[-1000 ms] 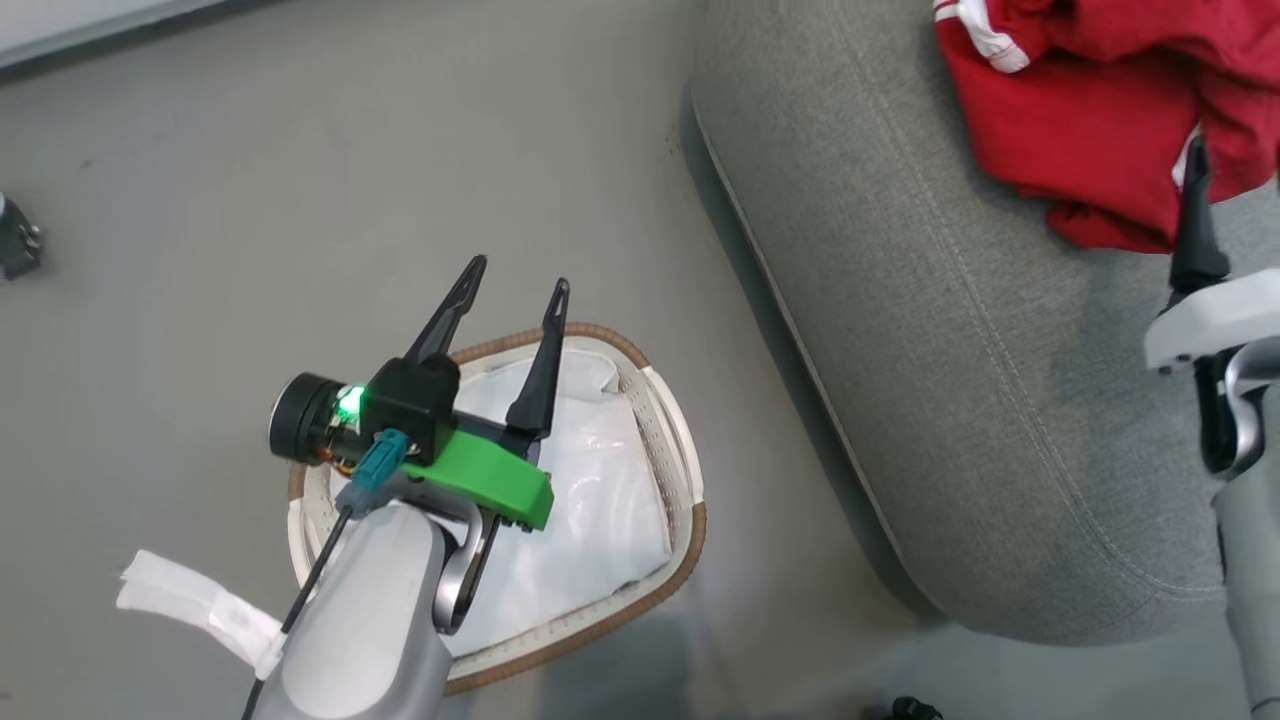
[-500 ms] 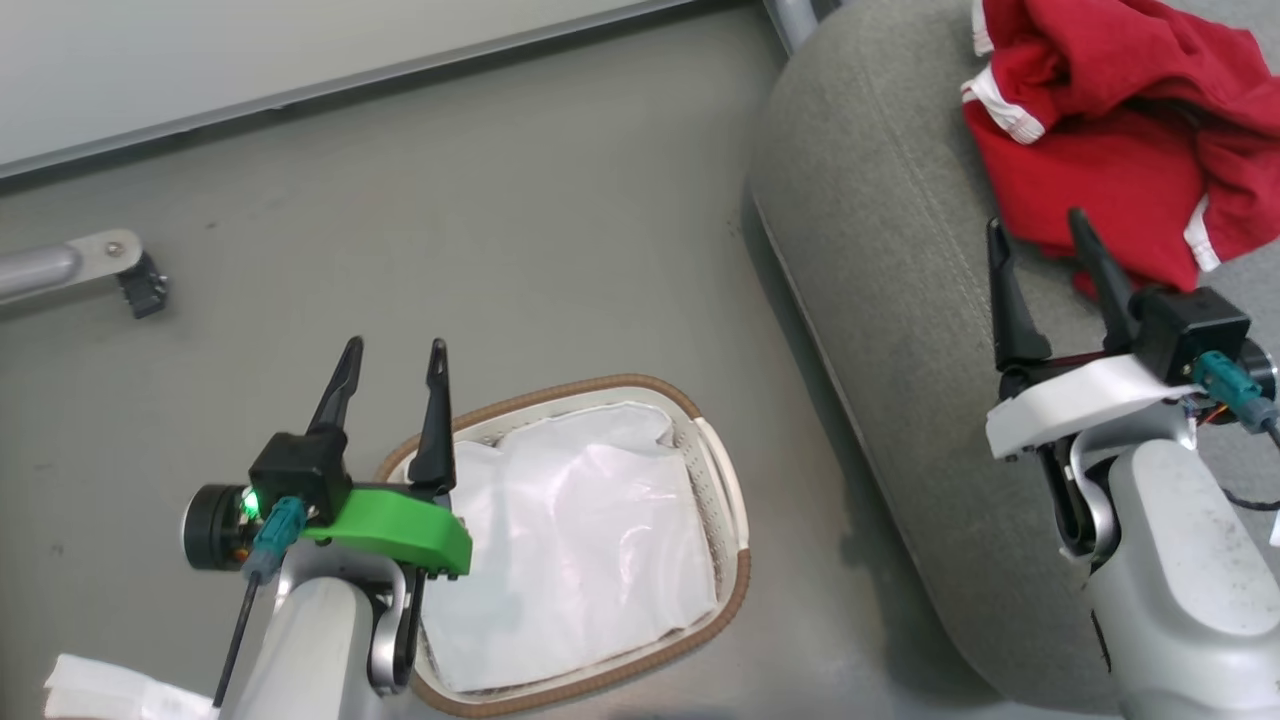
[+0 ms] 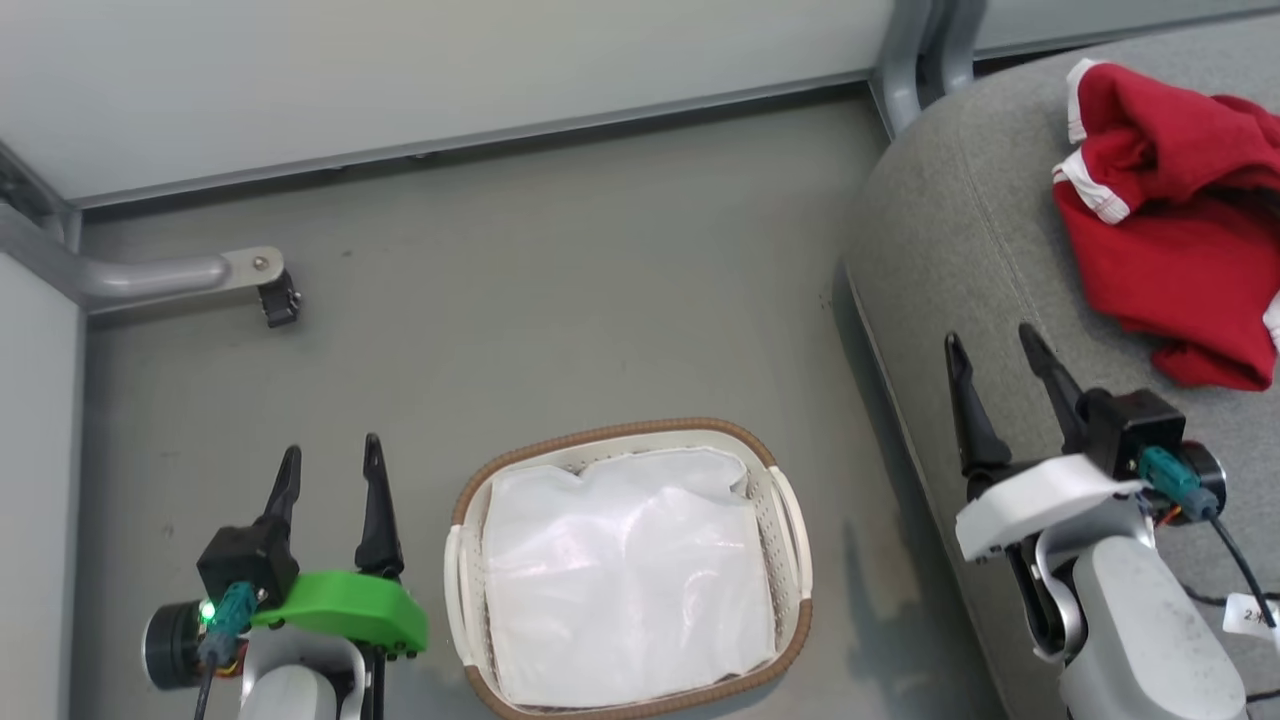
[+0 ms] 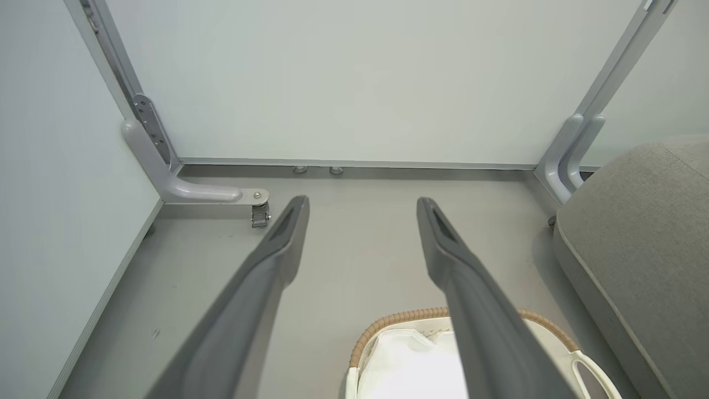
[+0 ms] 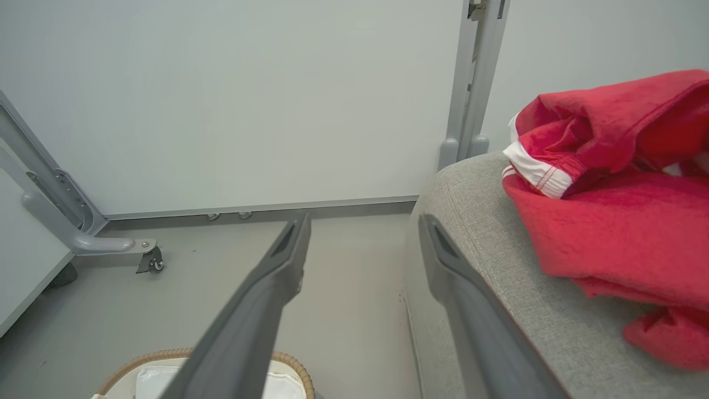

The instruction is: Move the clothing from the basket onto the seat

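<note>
Red white-trimmed clothing [image 3: 1170, 230] lies upper right on the grey upholstered seat [image 3: 960, 250]; hence, we judge, left tool [image 3: 331, 445] and right tool [image 3: 988, 335] hang released.

Item: white tag [image 3: 1248, 613], fixed to the black cable [image 3: 1236, 566] at the head view's lower right. Marking: dark characters, the first resembling "2" (the rest was too small to read). No other legible text was recorded.

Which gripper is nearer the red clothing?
Right. The right gripper hangs over the seat edge, short of the clothing; the left gripper is over the floor, left of the basket.
</note>
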You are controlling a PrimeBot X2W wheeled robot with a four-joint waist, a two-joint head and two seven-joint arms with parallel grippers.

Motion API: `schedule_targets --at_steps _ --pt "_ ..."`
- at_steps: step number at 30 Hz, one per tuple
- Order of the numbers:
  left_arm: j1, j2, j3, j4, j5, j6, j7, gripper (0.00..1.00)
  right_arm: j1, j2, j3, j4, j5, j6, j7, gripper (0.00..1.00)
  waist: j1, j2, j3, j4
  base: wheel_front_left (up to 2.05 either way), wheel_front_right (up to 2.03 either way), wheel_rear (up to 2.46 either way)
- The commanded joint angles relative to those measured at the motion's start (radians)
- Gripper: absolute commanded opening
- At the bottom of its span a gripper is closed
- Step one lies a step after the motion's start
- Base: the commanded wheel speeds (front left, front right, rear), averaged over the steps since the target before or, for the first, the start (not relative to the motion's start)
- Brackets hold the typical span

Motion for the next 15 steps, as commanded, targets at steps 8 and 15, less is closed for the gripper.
schedule_targets --at_steps 8,15 --pt "0.095 0.003 0.031 0.013 -0.016 -0.004 -0.001 1.00 0.100 0.026 -0.018 0.033 0.029 -0.001 -0.002 1.00 0.0001 0.0000 -0.096 0.034 0.00 0.00 0.00" --pt "0.145 0.003 0.025 0.011 -0.027 0.002 -0.001 1.00 0.157 0.034 -0.027 0.036 0.017 -0.001 -0.002 1.00 0.0001 0.0000 -0.141 0.039 0.00 0.00 0.00"
